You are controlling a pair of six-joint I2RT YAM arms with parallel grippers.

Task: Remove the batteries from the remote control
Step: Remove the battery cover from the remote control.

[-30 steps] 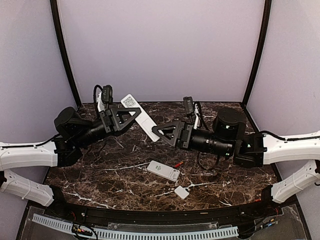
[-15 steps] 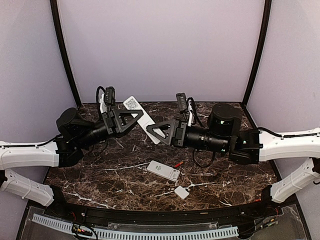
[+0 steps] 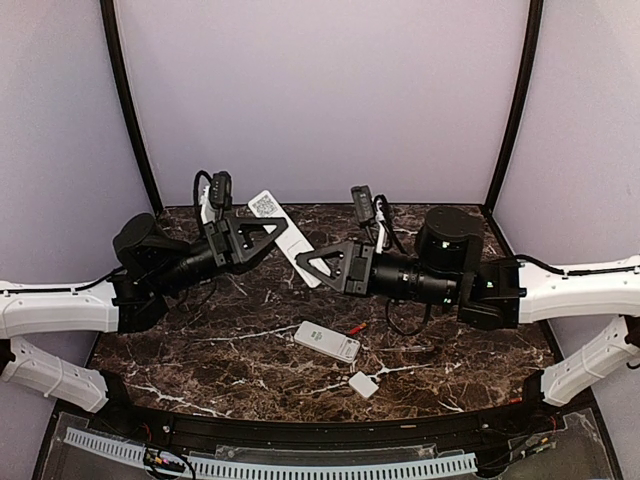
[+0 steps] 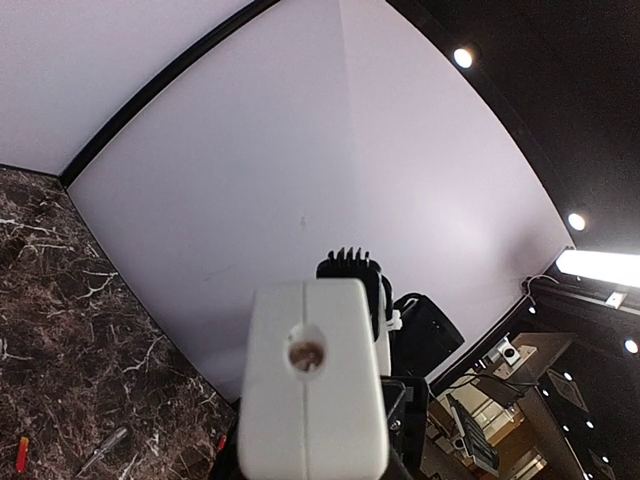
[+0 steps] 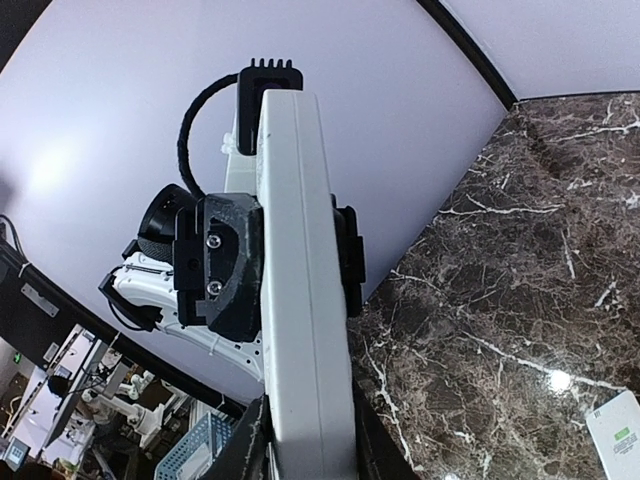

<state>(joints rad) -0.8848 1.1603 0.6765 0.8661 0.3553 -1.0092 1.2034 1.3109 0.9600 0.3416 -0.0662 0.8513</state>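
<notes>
Dark veined marble table (image 3: 180,345); slim red battery (image 3: 355,328) lies beside flat white remote (image 3: 327,341); likely light, slick, rolls: pinch mid-barrel; beyond, left gripper (image 3: 274,229) clamps raised long white remote (image 3: 291,243), right gripper closing on it.

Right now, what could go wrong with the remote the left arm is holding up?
The remote is held in the air by the left gripper, and the right gripper is closing on it. If they pull unevenly, it might twist, slip and fall onto the table. Any batteries inside could spill and roll away; a red battery lies loose by the other remote.
</notes>
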